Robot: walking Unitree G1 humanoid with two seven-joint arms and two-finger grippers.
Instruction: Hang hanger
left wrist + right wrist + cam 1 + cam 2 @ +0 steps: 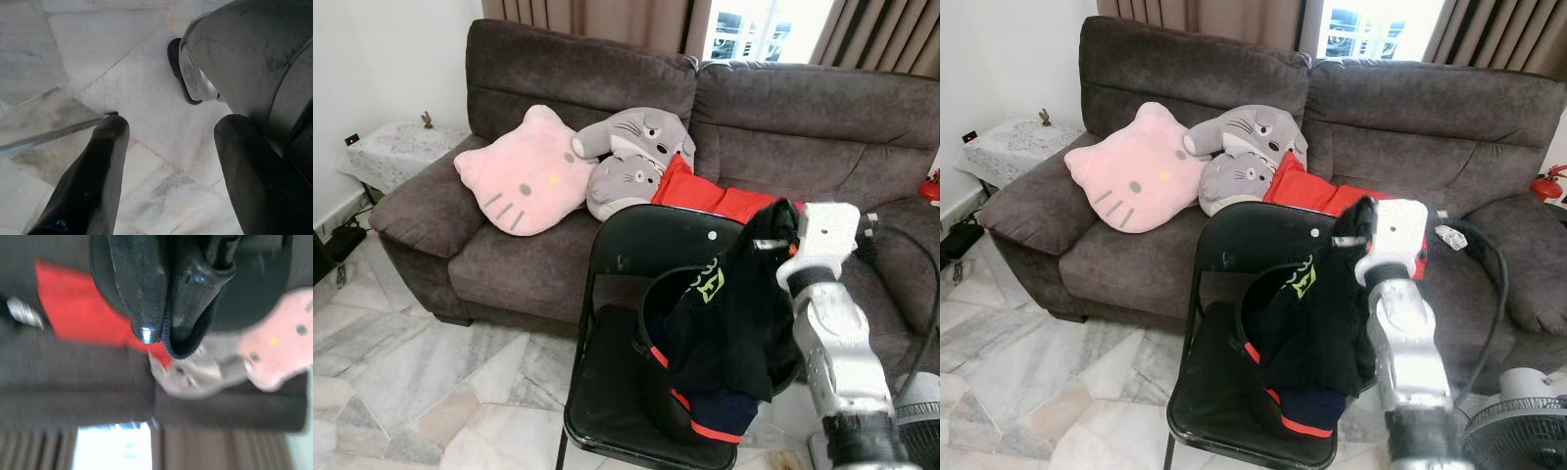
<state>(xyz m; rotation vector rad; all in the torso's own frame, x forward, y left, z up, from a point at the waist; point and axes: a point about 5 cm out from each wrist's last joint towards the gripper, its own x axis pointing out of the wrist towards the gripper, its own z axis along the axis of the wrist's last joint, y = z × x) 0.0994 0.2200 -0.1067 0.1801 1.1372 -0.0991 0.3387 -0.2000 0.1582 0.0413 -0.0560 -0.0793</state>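
Observation:
A black garment (729,323) with red trim and a green logo hangs from my raised right gripper (161,335) over a black folding chair (636,245). Its lower part bunches in and over the rim of a black tub on the chair's seat (607,392). In the right wrist view the fingers (139,289) are pressed together on the garment's upper end. The tub's curved black edge (656,289) arcs at the garment's left side. My left gripper (168,127) hangs open above the marble floor (73,58), with nothing between its fingers.
A dark brown sofa (509,255) stands behind the chair with a pink cat cushion (524,171), a grey plush (631,157) and a red cloth (705,196) on it. A side table (396,147) stands at far left. A fan (1518,421) stands at lower right.

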